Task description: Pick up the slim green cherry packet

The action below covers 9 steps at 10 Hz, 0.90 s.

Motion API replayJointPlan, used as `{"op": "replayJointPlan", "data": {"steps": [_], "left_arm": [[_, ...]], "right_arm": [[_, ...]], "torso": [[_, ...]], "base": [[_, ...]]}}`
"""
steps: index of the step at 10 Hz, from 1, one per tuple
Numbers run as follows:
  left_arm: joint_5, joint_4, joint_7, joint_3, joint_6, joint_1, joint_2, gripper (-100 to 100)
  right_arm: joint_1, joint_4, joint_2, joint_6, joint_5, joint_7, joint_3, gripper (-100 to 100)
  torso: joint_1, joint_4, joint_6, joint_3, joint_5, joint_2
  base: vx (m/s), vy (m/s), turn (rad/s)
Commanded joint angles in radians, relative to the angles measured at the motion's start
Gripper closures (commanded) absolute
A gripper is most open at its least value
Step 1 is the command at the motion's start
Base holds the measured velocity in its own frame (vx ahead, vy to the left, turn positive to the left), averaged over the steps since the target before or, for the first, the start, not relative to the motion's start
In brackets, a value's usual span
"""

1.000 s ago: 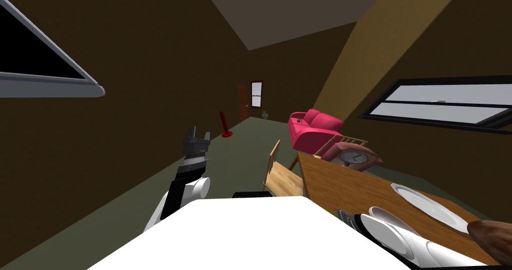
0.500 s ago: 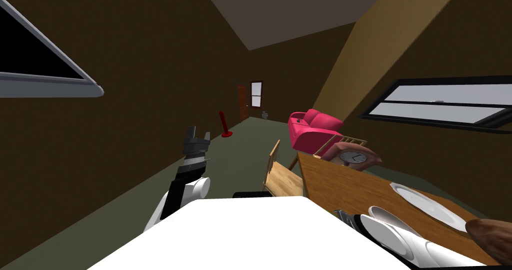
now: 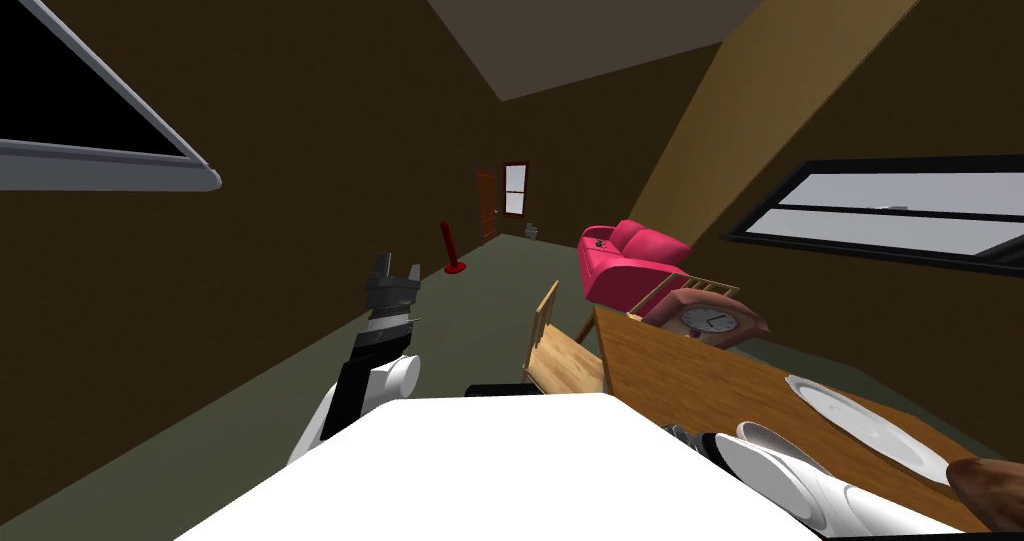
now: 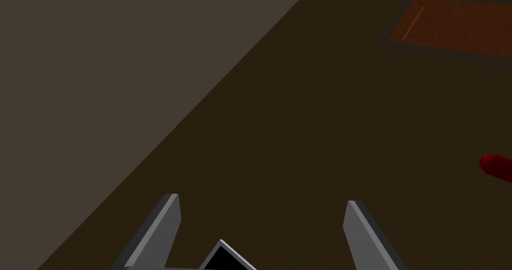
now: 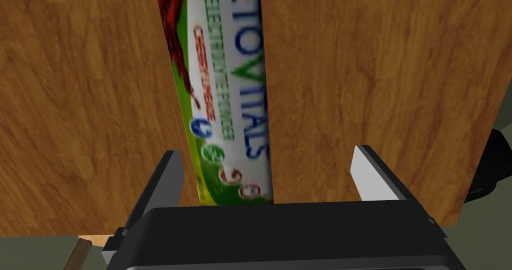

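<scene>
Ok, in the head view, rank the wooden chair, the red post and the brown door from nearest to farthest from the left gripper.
From the left gripper, raised on my left:
1. Wooden chair, close to its right, by the table.
2. Red post, on the floor well ahead.
3. Brown door, at the far end of the left wall.

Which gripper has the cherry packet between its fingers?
The right gripper: the green-and-white packet lies on the wooden table between its open fingers. The left gripper is open, empty.

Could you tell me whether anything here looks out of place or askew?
Nothing looks spilled or damaged. The packet lies flat on the table, only off-centre between the fingers of the open right pincer.
</scene>
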Motion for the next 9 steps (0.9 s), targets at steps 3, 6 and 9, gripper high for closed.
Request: {"op": "replayJointPlan", "data": {"steps": [3,6,9], "left_arm": [[0.0,0.0,0.0,0.0,0.0,0.0,0.0,0],[0.0,0.0,0.0,0.0,0.0,0.0,0.0,0],[0.0,0.0,0.0,0.0,0.0,0.0,0.0,0]], "right_arm": [[0.003,-0.012,0.01,-0.012,0.0,0.021,0.008,-100],[0.003,-0.018,0.012,-0.015,0.004,0.023,0.011,-100],[0.003,-0.021,0.012,-0.017,0.005,0.023,0.013,-100]], "torso": [[0.003,0.0,0.0,0.0,0.001,0.0],[0.006,0.0,0.0,0.0,0.001,0.0],[0.006,0.0,0.0,0.0,0.001,-0.001]], "base": [[-0.003,-0.07,0.019],[-0.003,-0.02,0.02],[0.0,-0.02,-0.001]]}}
